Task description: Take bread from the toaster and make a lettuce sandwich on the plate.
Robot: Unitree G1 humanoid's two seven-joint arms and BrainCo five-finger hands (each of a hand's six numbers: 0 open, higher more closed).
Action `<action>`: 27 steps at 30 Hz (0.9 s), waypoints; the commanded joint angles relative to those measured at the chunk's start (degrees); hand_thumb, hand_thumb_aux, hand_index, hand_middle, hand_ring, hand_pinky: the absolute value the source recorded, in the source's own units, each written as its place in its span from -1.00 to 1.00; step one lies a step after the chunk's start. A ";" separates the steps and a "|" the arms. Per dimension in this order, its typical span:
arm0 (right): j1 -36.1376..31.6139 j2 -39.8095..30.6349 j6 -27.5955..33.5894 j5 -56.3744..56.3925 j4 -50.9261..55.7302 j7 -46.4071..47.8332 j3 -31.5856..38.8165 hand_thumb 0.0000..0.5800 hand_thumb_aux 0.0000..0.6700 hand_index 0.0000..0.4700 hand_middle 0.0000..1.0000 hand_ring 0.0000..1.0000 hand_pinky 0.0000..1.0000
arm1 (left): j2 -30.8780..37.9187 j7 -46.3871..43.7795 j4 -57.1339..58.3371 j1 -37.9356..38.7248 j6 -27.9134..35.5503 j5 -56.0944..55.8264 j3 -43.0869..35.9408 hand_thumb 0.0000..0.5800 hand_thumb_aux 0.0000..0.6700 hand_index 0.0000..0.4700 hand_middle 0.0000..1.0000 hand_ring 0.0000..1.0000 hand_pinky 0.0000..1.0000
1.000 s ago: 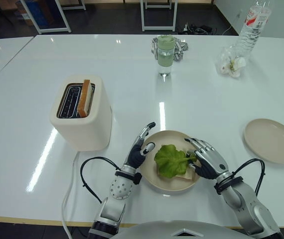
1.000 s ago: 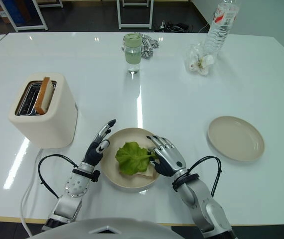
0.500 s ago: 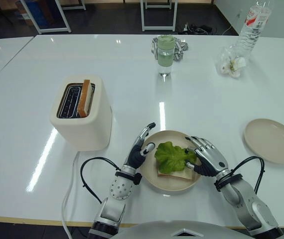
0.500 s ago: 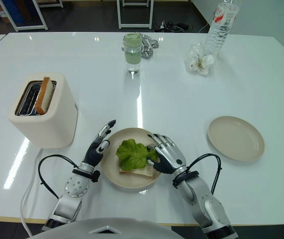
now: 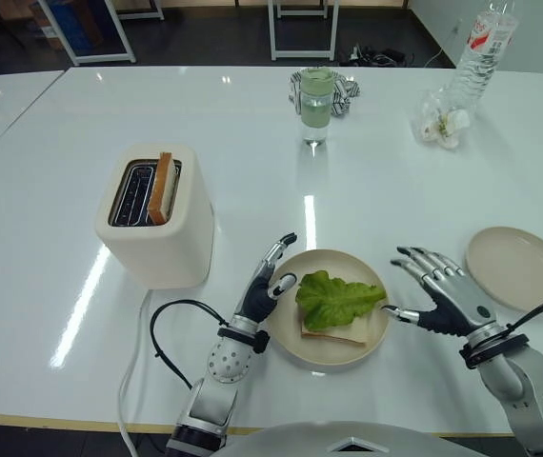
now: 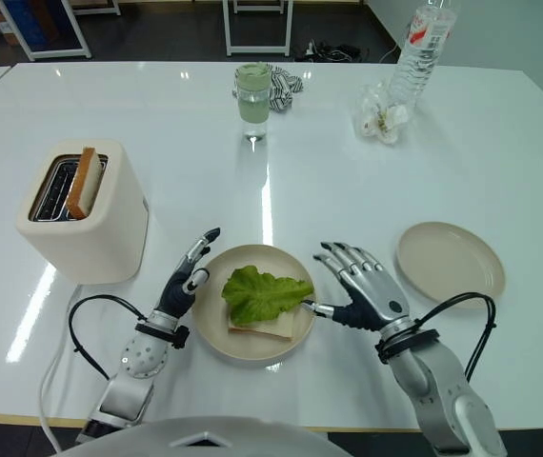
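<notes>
A cream toaster (image 5: 156, 217) stands at the left with one bread slice (image 5: 162, 187) upright in its right slot. On the beige plate (image 5: 321, 350) at the front centre lies a slice of bread (image 5: 336, 329) with a green lettuce leaf (image 5: 335, 297) spread on top. My left hand (image 5: 264, 288) rests open at the plate's left rim, fingers pointing away. Just right of the plate my right hand (image 5: 443, 297) hovers open with fingers spread, holding nothing.
A second beige plate (image 5: 520, 268) sits at the right. Farther back stand a clear bottle with a green lid and sleeve before a striped cloth, a crumpled clear bag (image 5: 440, 120) and a water bottle (image 5: 484, 40). A black cable (image 5: 171, 314) loops by my left wrist.
My right hand let go of the lettuce, opened and drew back to the right, off the plate. The leaf now lies flat on the bread. The left hand has not moved.
</notes>
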 commanded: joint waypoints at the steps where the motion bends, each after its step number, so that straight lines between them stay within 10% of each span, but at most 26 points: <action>1: -0.83 8.49 2.18 13.13 -2.11 -0.03 -1.30 -1.00 -1.00 -1.00 -1.00 -1.00 -1.00 | 4.89 3.13 -12.98 -2.53 -0.60 11.52 7.11 -1.00 -1.00 -1.00 -1.00 -1.00 -1.00; 11: -1.82 13.19 1.82 14.38 2.89 -1.15 -0.49 -1.00 -1.00 -1.00 -1.00 -1.00 -1.00 | 17.44 7.37 -10.59 -8.51 13.73 28.56 27.92 -1.00 -1.00 -1.00 -1.00 -1.00 -1.00; 27: -1.46 13.49 0.26 13.67 5.64 -1.14 -0.59 -1.00 -1.00 -1.00 -1.00 -1.00 -1.00 | 20.42 6.35 5.06 -14.73 24.34 28.05 23.34 -1.00 -1.00 -1.00 -1.00 -1.00 -1.00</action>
